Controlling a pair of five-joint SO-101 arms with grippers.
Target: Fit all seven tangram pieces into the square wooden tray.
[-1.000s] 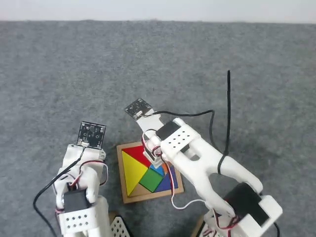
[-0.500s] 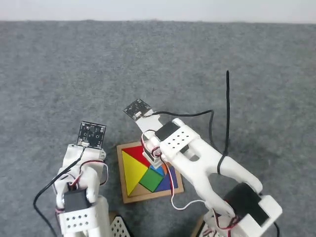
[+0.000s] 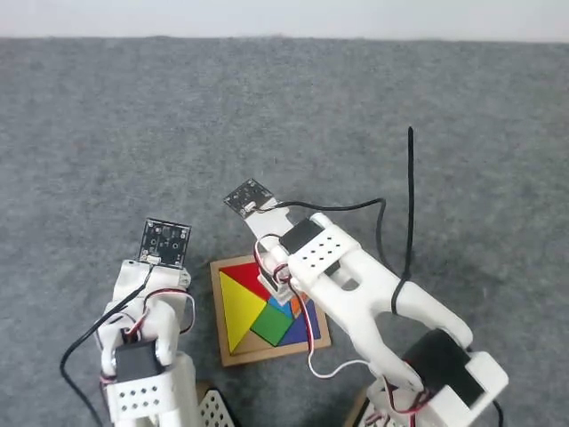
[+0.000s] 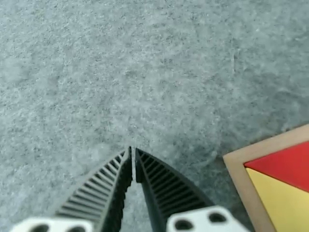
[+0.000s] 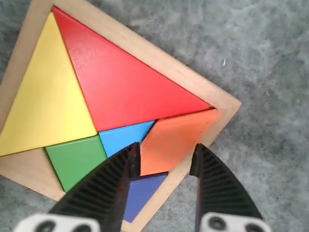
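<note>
The square wooden tray (image 5: 224,104) lies on the grey carpet and appears as tray (image 3: 220,311) between the two arms. In it lie a red triangle (image 5: 125,84), a yellow triangle (image 5: 46,101), a green square (image 5: 75,159), a light blue piece (image 5: 120,137) and a dark blue piece (image 5: 142,191). My right gripper (image 5: 165,157) is opening around an orange piece (image 5: 174,135), one finger at each side; the piece's far corner overlaps the rim. The tray corner beside the green square shows bare wood (image 5: 21,169). My left gripper (image 4: 133,154) is shut over the carpet, left of the tray corner (image 4: 241,164).
The right arm (image 3: 356,285) reaches over the tray's right half, with a black cable (image 3: 410,205) running up from it. The left arm (image 3: 147,342) stands to the tray's left. Open grey carpet (image 3: 284,116) stretches beyond the tray to the far wall.
</note>
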